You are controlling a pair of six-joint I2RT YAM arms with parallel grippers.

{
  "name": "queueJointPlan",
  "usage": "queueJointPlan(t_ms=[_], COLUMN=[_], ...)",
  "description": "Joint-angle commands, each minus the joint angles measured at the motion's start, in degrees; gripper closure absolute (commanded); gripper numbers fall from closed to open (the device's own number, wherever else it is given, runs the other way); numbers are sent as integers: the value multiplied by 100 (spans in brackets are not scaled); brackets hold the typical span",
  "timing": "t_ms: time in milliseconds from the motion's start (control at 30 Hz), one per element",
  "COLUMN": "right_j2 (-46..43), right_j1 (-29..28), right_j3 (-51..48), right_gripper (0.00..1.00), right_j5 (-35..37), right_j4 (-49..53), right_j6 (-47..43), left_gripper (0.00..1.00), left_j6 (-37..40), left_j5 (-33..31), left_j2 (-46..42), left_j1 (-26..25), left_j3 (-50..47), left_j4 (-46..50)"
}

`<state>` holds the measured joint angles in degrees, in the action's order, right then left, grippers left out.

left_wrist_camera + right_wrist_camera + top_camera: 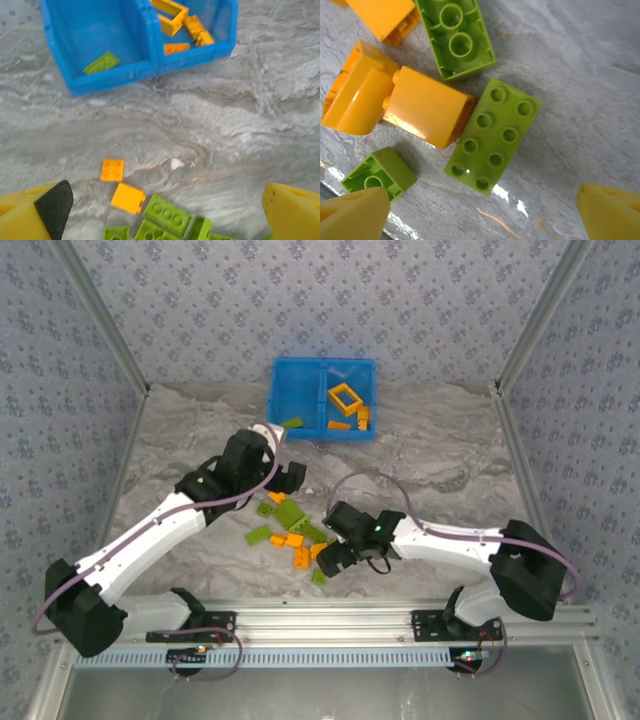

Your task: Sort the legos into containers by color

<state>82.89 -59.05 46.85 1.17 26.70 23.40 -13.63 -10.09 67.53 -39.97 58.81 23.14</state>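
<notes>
Lime-green plastic brick with eight studs lies studs-up just below the right end effector, whose yellow fingers stand wide apart and hold nothing. It seems poised there because this piece sits centred for a grasp. An orange sloped plastic brick touches the green one's upper left edge, and an upturned lime-green brick lies just above, so that side is crowded. Bare grey marbled desk on the right leaves room for a finger.

Over the far side of the loose pile of legos, the left end effector is also spread wide and empty, facing the bright blue divided plastic bin. Its left compartment holds one lime-green flat brick. Its right one holds the hollow orange rectangular frame and a few orange bricks, which fixes each colour's side. Between pile and bin the desk is open, a free path for carrying; the bin itself sits near the far wall.
</notes>
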Motion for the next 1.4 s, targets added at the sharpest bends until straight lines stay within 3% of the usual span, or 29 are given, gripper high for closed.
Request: queueJointPlan(t_ms=[0, 100, 200, 367, 533, 733, 900, 1067, 1133, 1367], right_j2=[378, 640, 748, 763, 678, -335, -872, 189, 996, 3861], right_j1=[-23, -30, -40, -30, -4, 2, 253, 922, 1193, 1851], right_j3=[17, 52, 38, -49, -93, 48, 693, 2060, 3060, 6480], right_gripper=[9, 25, 33, 47, 70, 74, 72, 73, 73, 75], right_j5=[151, 282, 395, 678, 1049, 1744, 1866, 1386, 1211, 1111], right_j4=[-320, -391, -459, -554, -352, -12, -682, -1193, -1214, -254], right_j6=[-67, -141, -126, 79, 382, 485, -211, -782, -961, -984], left_gripper=[1, 1, 1, 1, 1, 1, 1, 1, 1, 1], left_j6=[-291, -372, -414, -446, -457, -439, -539, -769, -935, -1379], left_j5=[-406, -575, -623, -562, -427, -417, -653, -1185, -1450, -1341], left_j2=[-538, -810, -940, -755, -540, -640, -1067, -1507, -1689, -1866], left_j1=[28, 30, 30, 25, 29, 31, 30, 29, 30, 75], left_j3=[-361, -566, -693, -680, -612, -545, -736, -918, -949, -1053], left_j4=[-16, 56, -22, -152, -281, -324, -468, -294, 14, 1029])
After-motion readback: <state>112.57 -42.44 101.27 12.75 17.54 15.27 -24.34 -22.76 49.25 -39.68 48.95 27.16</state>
